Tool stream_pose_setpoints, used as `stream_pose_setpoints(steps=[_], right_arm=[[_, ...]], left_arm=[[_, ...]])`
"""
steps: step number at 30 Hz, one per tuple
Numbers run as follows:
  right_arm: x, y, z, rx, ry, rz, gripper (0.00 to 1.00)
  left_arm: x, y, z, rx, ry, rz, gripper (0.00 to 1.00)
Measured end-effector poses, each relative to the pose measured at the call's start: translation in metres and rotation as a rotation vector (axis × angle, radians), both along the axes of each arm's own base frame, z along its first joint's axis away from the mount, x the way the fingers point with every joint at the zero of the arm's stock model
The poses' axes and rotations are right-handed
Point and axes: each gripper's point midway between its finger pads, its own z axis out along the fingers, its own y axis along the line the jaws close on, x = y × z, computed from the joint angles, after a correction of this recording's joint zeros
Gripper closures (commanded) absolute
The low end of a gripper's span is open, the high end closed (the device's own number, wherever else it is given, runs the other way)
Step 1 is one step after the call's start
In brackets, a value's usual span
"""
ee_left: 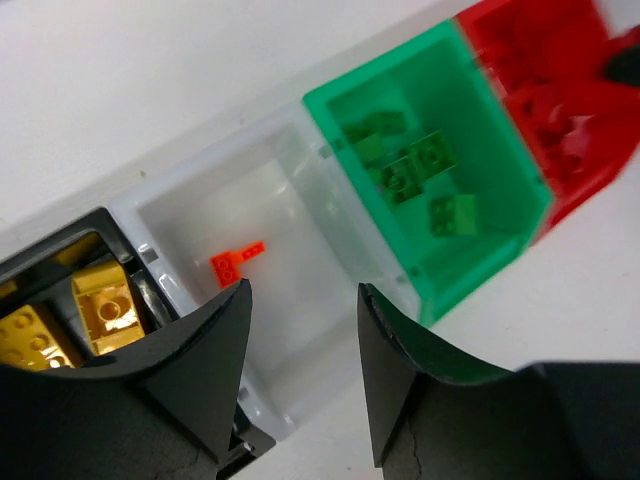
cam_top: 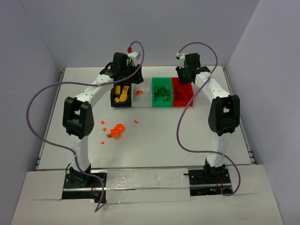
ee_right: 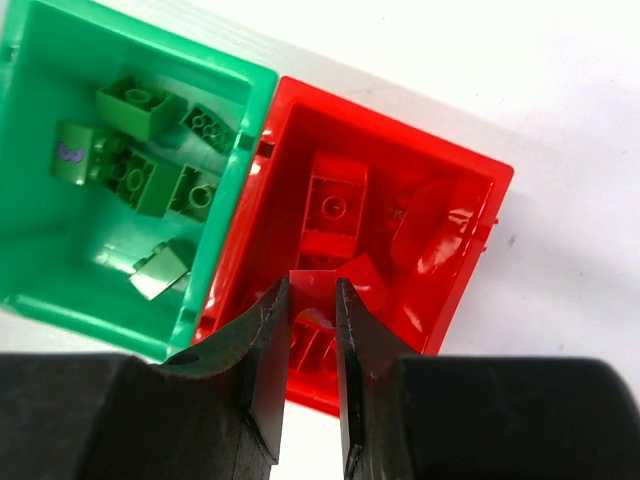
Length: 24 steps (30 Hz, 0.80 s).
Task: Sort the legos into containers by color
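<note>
You've got loose orange legos (cam_top: 115, 130) left of centre on the table (cam_top: 164, 140); black bin (cam_top: 121, 105), white bin (cam_top: 140, 100), green bin (cam_top: 162, 105), red bin (cam_top: 183, 105) line the far edge. Left gripper (ee_left: 302, 295) over white bin, fingers apart, empty. Right gripper (ee_right: 312, 290) over red bin, fingers nearly together; can't tell if they grip anything.

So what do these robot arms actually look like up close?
They're twins. The left arm and right arm are slim white tubes linked by chunky black joints, standing on black bases. A thin purple cable loops loosely alongside each. The left claw and right claw each have two matte black, wedge-shaped fingers.
</note>
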Motion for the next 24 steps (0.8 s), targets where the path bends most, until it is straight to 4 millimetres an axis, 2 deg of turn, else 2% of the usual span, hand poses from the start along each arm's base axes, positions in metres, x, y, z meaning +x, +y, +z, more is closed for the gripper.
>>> stream_pose_setpoints(steps=[3,6,8,10,13,17,20,24], right_arm=[[0.004,-0.002,-0.006,-0.016,0.005,-0.005,0.82],[0.006,-0.005,-0.016,-0.034,0.02,-0.013,0.63],[0.006,-0.007,-0.02,-0.043,0.027,-0.017,0.55],[0.006,-0.008,-0.021,-0.046,0.029,-0.024,0.54],[0.009,-0.008,-0.017,-0.047,0.018,-0.029,0.44],[0.011,-0.008,-0.014,-0.046,0.009,-0.035,0.37],[0.011,-0.008,-0.014,-0.046,0.01,-0.036,0.36],[0.011,-0.009,-0.014,-0.044,0.01,-0.04,0.36]], left_arm=[[-0.026,0.009,0.042,-0.023,-0.045,-0.029,0.46],[-0.058,0.025,0.082,-0.045,-0.096,-0.051,0.45],[-0.077,0.038,0.101,-0.052,-0.136,-0.073,0.44],[-0.097,0.057,0.106,-0.033,-0.163,-0.098,0.44],[-0.128,0.087,0.088,0.027,-0.14,-0.13,0.45],[-0.166,0.122,0.045,0.117,-0.038,-0.174,0.46],[-0.201,0.144,0.011,0.18,0.056,-0.212,0.47],[-0.24,0.16,-0.009,0.237,0.106,-0.266,0.5]])
